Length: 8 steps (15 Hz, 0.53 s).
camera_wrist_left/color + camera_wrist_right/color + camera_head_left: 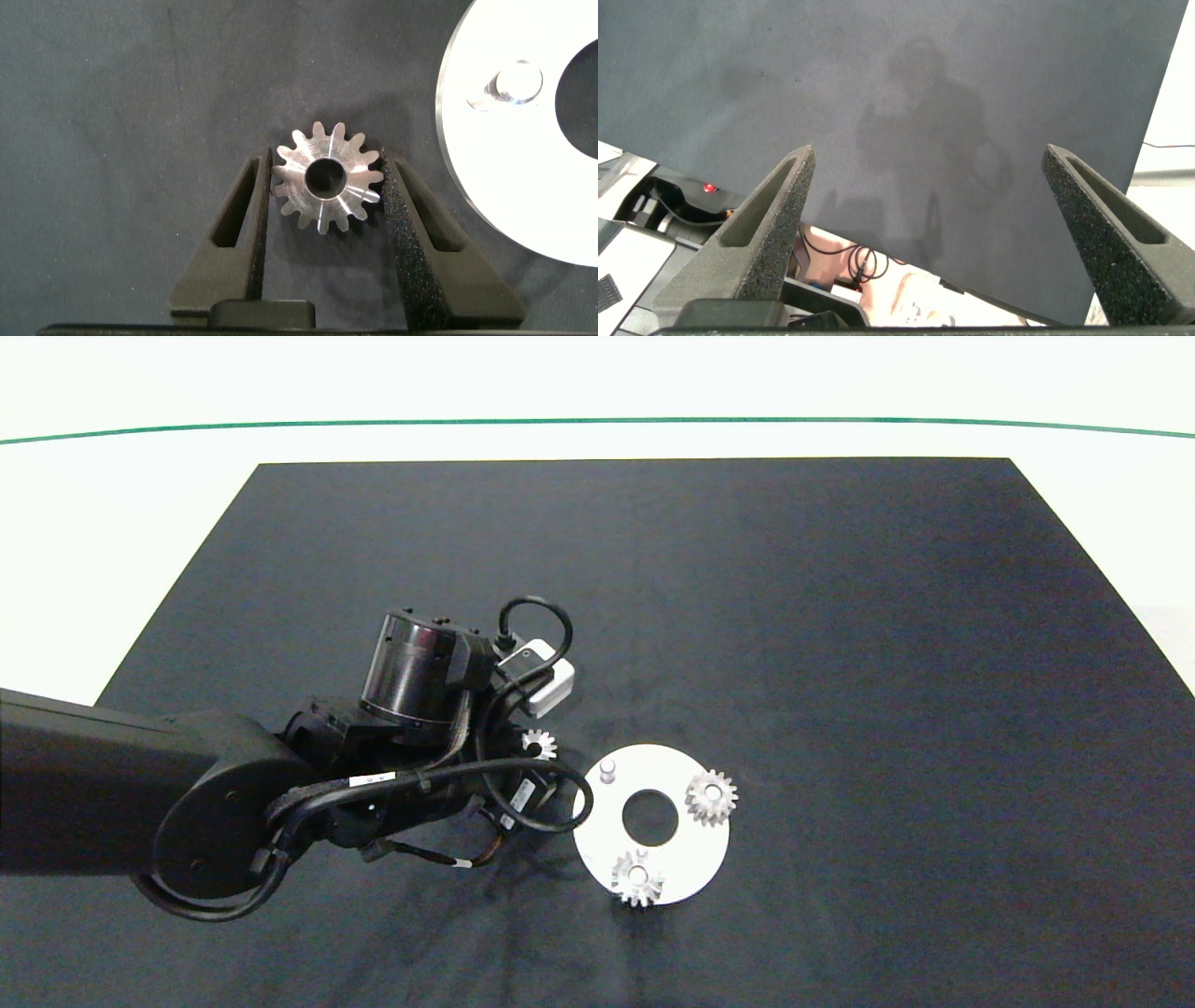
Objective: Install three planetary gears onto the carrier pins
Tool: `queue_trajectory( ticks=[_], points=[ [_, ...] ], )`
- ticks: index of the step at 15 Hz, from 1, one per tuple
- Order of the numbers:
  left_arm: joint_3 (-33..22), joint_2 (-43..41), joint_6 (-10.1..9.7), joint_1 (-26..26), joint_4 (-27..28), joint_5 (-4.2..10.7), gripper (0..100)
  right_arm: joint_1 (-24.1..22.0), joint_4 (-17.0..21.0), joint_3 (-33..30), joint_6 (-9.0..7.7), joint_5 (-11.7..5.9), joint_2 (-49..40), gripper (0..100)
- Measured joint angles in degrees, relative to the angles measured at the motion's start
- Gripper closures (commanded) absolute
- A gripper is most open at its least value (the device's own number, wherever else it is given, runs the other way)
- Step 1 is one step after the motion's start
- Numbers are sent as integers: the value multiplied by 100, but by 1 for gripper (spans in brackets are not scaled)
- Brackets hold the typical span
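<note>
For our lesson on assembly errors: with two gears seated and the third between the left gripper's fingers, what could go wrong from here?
1. The left gripper holds the third gear only by its tooth tips, so it might slip or tilt.
2. The gear's bore could miss the free pin and jam.
3. Pushing may slide the white disc.

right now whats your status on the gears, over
Left gripper closed around third gear on mat beside white disc. Two gears seated; one pin bare. Right gripper open, parked off mat. Nothing in the way.
</note>
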Motion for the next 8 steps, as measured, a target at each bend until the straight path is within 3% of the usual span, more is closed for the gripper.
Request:
queue_trajectory(
  ticks=[4, 6, 8],
  points=[
    [-205, -182, 128, 157, 440, 4, 90, 0, 0, 0, 0, 2, 0, 0],
    [-435, -394, 117, 134, 950, 22, 90, -2, 5, 1, 2, 5, 0, 0],
    [-585, -588, 72, -32, 1074, 66, 90, -10, 2, 1, -4, 0, -15, 0]
  ],
)
